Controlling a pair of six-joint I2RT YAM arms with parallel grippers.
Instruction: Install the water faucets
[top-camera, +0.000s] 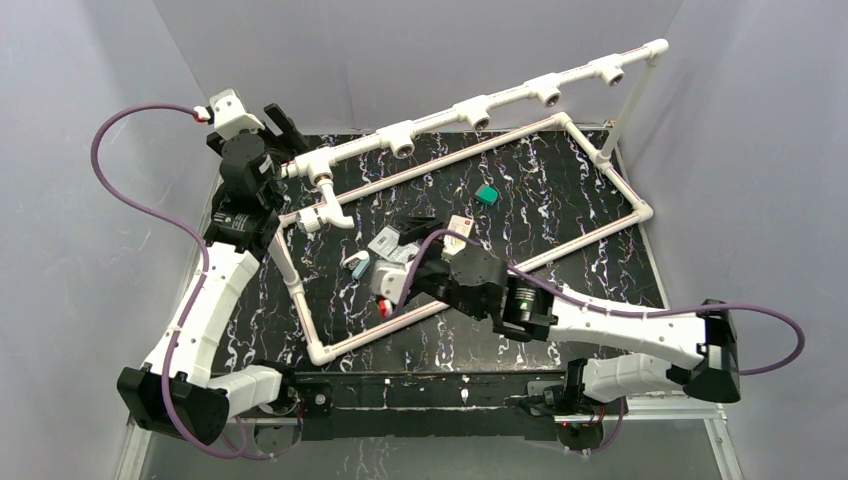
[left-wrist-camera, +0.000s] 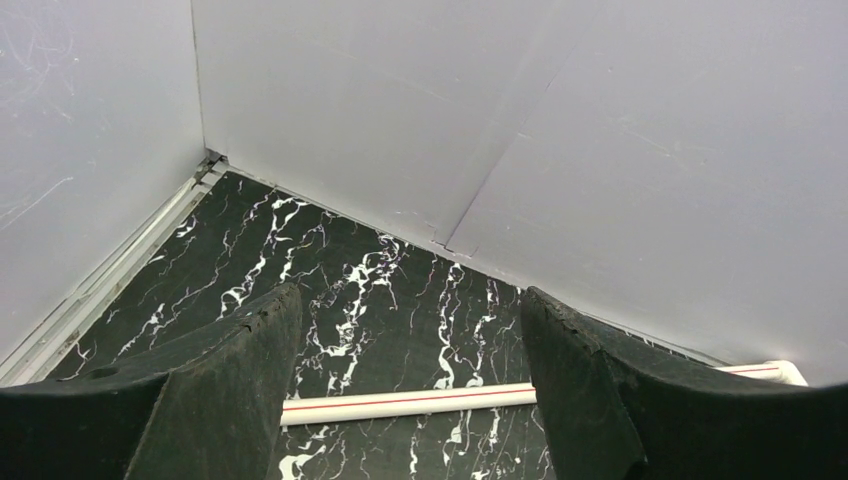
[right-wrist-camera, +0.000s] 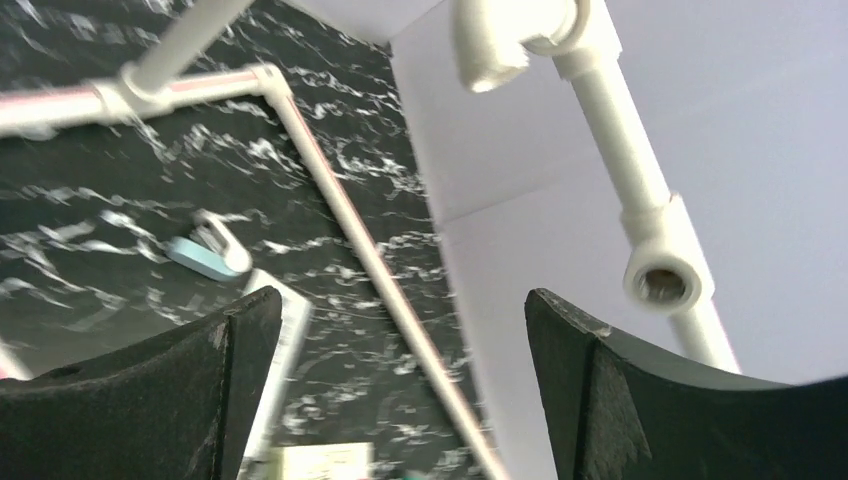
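Note:
A long white pipe rail with several tee sockets runs from the back left up to the back right. A white faucet hangs at its leftmost socket, spout down. A small white piece with a blue end, likely a loose faucet, lies on the black table; it also shows, blurred, in the right wrist view. My right gripper is open and empty, low over the loose packs just right of that piece. My left gripper is open and empty at the rail's left end, facing the back wall.
A white pipe frame lies on the table; one bar crosses between my left fingers. A green block, white packs and a grey pack lie inside it. Open sockets hang above the right gripper. Grey walls enclose the table.

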